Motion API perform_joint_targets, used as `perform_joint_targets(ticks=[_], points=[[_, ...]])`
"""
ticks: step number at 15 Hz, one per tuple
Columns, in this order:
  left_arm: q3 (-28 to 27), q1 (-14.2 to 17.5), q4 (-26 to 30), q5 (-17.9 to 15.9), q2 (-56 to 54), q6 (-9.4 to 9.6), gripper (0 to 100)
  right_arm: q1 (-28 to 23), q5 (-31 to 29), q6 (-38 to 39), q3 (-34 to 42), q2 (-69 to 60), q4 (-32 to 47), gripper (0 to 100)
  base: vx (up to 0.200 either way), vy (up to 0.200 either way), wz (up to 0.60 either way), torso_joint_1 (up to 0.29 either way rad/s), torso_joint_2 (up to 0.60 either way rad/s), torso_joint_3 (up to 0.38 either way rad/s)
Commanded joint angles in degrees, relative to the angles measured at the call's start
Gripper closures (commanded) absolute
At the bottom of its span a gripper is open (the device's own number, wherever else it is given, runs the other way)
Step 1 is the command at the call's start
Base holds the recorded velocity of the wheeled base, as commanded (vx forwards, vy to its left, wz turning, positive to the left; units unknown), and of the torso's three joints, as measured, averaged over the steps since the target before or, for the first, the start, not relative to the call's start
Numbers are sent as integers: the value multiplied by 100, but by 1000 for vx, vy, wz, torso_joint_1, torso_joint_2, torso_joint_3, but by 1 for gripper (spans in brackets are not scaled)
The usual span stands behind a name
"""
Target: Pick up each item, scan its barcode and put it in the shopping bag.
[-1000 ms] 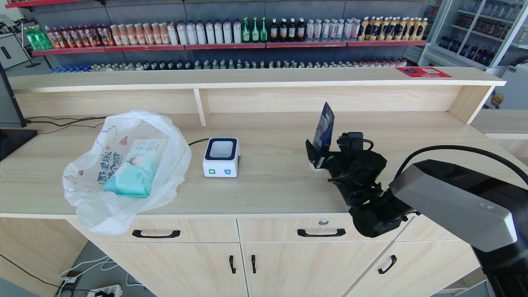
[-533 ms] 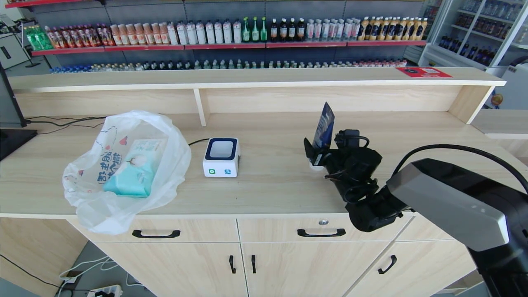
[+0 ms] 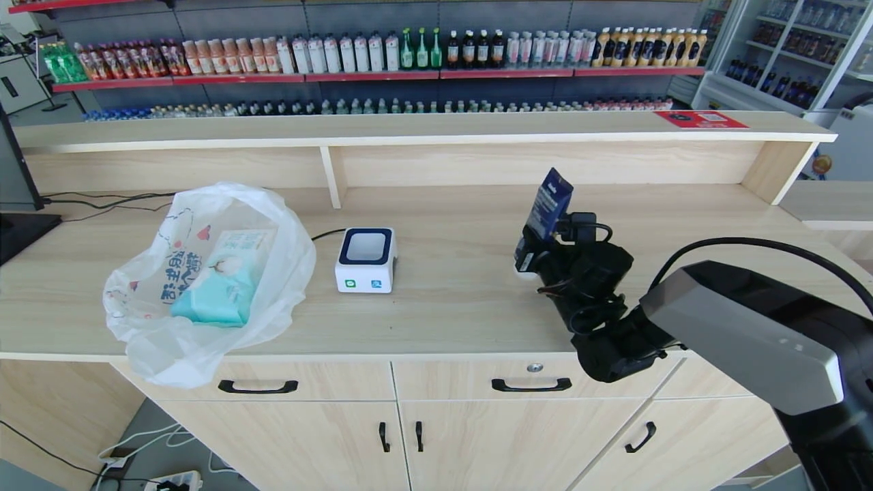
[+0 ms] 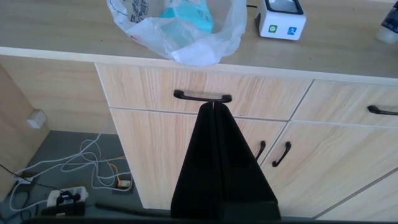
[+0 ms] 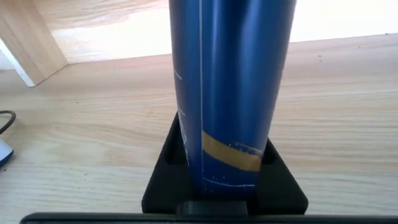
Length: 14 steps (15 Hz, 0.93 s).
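While the right pincer (image 3: 532, 258) stands over the right part of the surface (image 3: 443, 307), it is clenched on one blue packet (image 3: 550, 201), gripped at the lower end. The packet rises out of the jaws, slightly tilted. In the right wrist view one gold band crosses the packet's face (image 5: 230, 81) between the two black fingers (image 5: 165, 171). Cannot tell whether its lower end touches the wood. One scanner (image 3: 366, 259), white with a dark window on top, sits well apart from this pincer on its left, with one dark cable (image 3: 327, 234) running off behind. Farther left again lies one translucent shopping bag (image 3: 286, 252), its mouth slack and its lower edge hanging over the front rim. Inside is one teal tissue pack (image 3: 225, 279). The left pincer (image 4: 212, 109) is low, in front of the cabinet and beneath the surface's edge. Its two fingers are pressed together on nothing, the tip just under one black drawer handle (image 4: 202, 96). The bag (image 4: 205, 43) and the scanner (image 4: 283, 18) sit above and beyond it.
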Motion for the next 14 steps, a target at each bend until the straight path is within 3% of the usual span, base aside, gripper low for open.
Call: perform_joint_targets(ticks=[1, 7, 14], points=[[0, 2, -4, 0, -2, -2, 100, 19, 1, 0, 15, -141, -11, 100, 0, 0, 0, 0, 0, 0], [0, -7, 5, 0, -2, 7, 100, 151, 1, -9, 191, -721, -11, 100, 0, 0, 0, 0, 0, 0], [0, -7, 5, 0, -2, 7, 100, 898, -26, 44, 1676, -1591, -802, 100, 0, 0, 0, 0, 0, 0]])
